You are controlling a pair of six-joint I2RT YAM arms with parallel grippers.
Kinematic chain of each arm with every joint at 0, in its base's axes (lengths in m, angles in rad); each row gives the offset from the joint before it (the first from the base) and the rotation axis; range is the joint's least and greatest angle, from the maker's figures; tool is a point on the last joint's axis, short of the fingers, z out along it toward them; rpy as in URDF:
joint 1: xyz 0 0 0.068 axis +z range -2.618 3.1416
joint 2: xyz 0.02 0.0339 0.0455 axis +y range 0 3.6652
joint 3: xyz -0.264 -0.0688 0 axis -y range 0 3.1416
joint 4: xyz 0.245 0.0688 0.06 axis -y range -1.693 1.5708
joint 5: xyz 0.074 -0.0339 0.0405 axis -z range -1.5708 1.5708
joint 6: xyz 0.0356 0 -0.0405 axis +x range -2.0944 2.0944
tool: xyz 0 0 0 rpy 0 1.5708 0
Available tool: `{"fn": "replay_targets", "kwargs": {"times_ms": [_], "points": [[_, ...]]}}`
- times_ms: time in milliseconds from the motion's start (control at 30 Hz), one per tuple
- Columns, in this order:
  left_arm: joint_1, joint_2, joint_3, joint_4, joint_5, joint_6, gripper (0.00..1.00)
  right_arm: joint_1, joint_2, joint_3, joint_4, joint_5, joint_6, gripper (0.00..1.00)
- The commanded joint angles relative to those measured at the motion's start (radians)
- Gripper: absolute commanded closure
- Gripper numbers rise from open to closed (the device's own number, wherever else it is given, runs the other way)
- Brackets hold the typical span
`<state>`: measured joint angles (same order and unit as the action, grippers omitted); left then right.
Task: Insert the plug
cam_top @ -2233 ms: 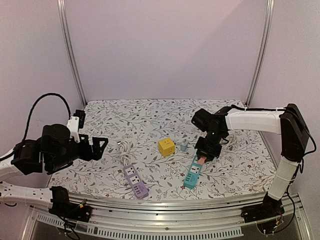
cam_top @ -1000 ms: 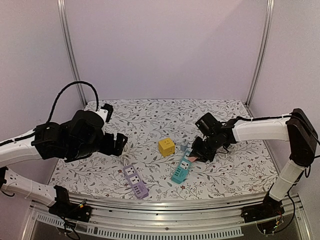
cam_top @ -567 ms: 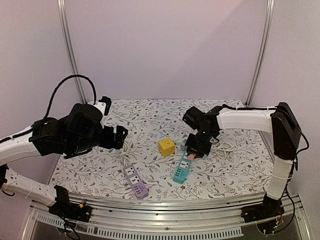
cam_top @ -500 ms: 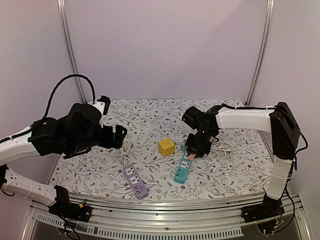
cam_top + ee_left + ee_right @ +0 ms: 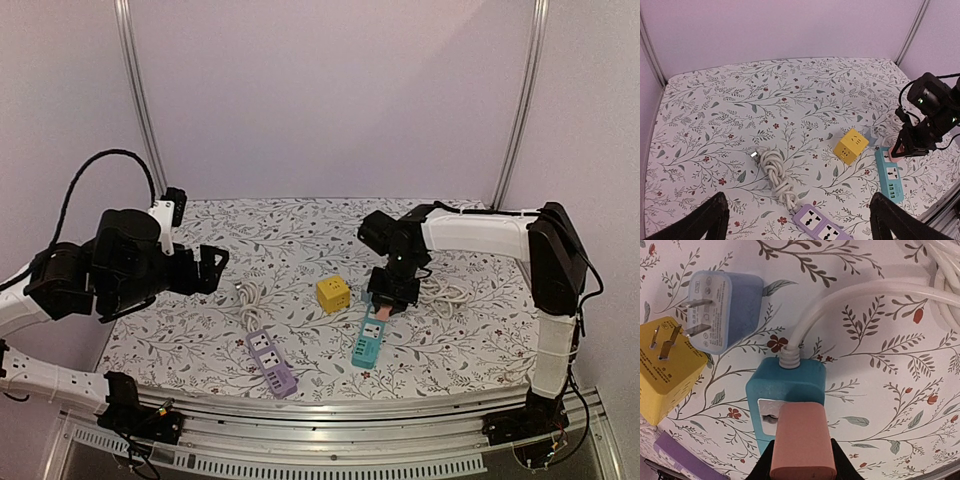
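Right wrist view: the pink plug (image 5: 804, 440) is clamped by its two sides between the black fingers (image 5: 766, 467) of the right gripper (image 5: 802, 462). The plug is positioned over the socket face at the cable end of the teal power strip (image 5: 785, 382), and part of that white socket face is left exposed at the plug's left side. Whether the prongs are seated in the socket cannot be determined, since the plug body covers them. A white cable (image 5: 855, 292) is attached to the end of the teal strip. A blue adapter (image 5: 725, 307) and a yellow cube adapter (image 5: 667, 370) are lying beside the strip with their prongs exposed, and both are apart from it. In the top external view the teal strip is located right of centre on the floral table cover (image 5: 300, 230), with a purple power strip (image 5: 271, 362) near the front edge and a coiled white cord (image 5: 248, 300) just behind it. The left gripper (image 5: 210, 268) is held above the left side of the table, well apart from all these items. Its jaws are spread wide with nothing between them.
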<state>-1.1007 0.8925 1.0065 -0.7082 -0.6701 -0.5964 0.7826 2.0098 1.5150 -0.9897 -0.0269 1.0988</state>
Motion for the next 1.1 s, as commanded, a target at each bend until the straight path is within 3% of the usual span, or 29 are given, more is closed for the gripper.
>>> {"fn": "replay_targets", "kwargs": {"times_ms": [0,267,667,967,1067], "points": [[0.012,-0.016,-0.017,-0.053,-0.022,-0.019,0.02,-0.013,0.225,-0.110,-0.156,0.108,-0.068,1.00],[0.011,0.002,-0.008,-0.057,-0.031,-0.044,0.02,-0.005,0.318,-0.079,-0.176,0.124,-0.130,1.00],[0.010,0.079,0.064,-0.067,-0.026,-0.050,0.03,-0.001,0.360,-0.220,0.040,-0.003,-0.141,1.00],[0.011,0.121,0.105,-0.052,-0.031,-0.010,0.02,-0.004,0.311,-0.158,-0.057,0.071,-0.154,1.00],[0.012,0.122,0.108,-0.034,-0.031,0.005,0.02,-0.011,0.257,-0.065,-0.130,0.116,-0.155,0.94]]}}
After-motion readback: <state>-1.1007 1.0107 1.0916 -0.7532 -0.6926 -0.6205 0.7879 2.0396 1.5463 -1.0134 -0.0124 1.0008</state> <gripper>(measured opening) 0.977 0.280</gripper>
